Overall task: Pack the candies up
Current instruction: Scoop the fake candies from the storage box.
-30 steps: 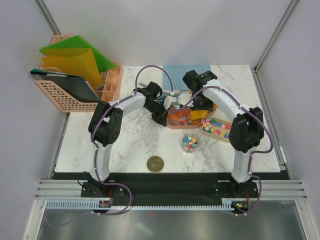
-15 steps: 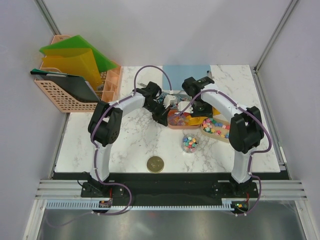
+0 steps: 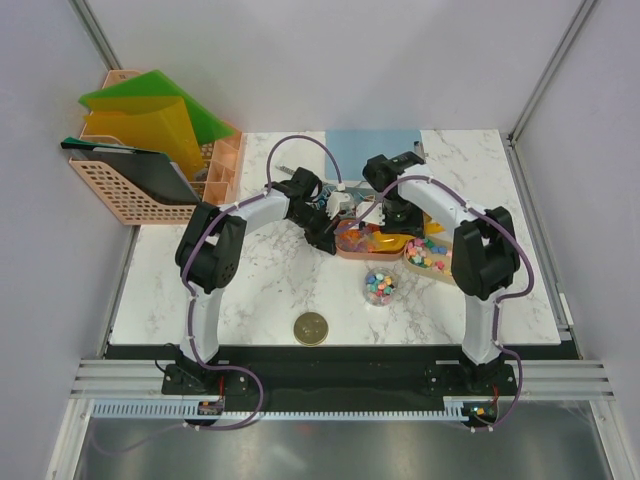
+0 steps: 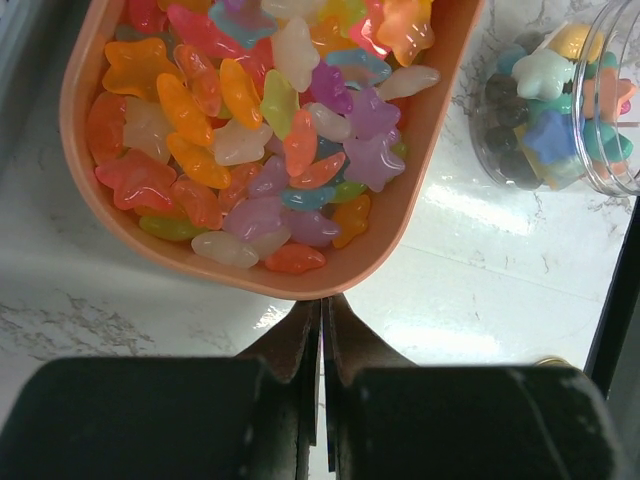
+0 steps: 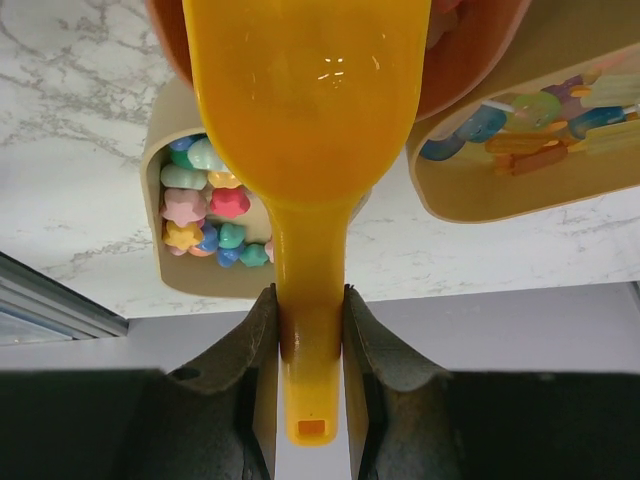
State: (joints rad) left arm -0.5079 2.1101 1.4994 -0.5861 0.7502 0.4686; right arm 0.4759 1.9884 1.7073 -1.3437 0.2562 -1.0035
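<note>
Candies (image 4: 260,130), translucent orange, pink, purple and yellow pieces, fill an orange tray (image 4: 425,190) that also shows in the top view (image 3: 345,250). My left gripper (image 4: 322,305) is shut, its tips against the tray's near rim with nothing seen between them; from above it (image 3: 333,236) sits at the tray's left end. My right gripper (image 5: 310,315) is shut on the handle of the orange scoop (image 5: 310,100), whose bowl hangs over the orange tray (image 3: 388,240). More pastel candies lie in a tan tray (image 3: 432,258) and in a clear jar (image 3: 380,287).
A gold lid (image 3: 311,327) lies near the front edge. A pink basket (image 3: 150,190) with folders stands at the far left, a blue sheet (image 3: 372,143) at the back. The tan tray (image 5: 165,160) with star sweets shows under the scoop.
My right arm has moved down a little, lowering the scoop over the orange tray. The left gripper stays at the tray's end.
</note>
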